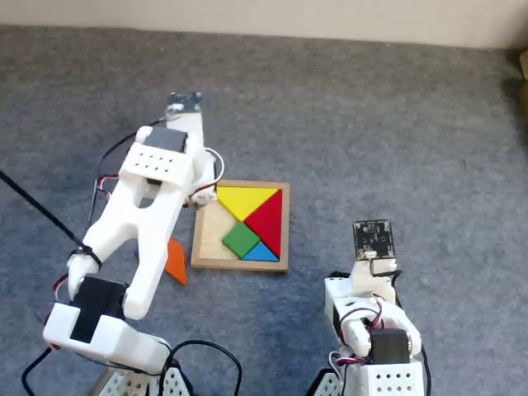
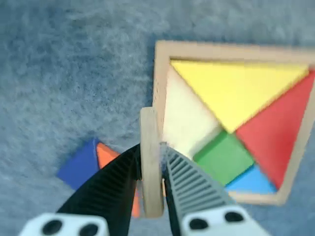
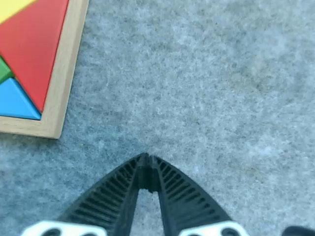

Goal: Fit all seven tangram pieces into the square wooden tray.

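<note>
Nearest us, the right end effector [image 3: 146, 160] hangs over the grey counter [image 3: 221, 98] with its fingers pressed together, near a corner of the tray [image 3: 69, 73]. Farther on, an orange piece [image 2: 106, 155] and a dark blue piece [image 2: 78, 164] lie side by side on the counter beside the tray, which holds a yellow triangle [image 2: 236, 88], a red triangle [image 2: 275, 132], a green square [image 2: 224, 157] and a light blue triangle [image 2: 251, 179]. At the tray's rim on that side, we see the left end effector [image 2: 151, 150] clamped on a pale wooden piece [image 2: 150, 128] held on edge.
</note>
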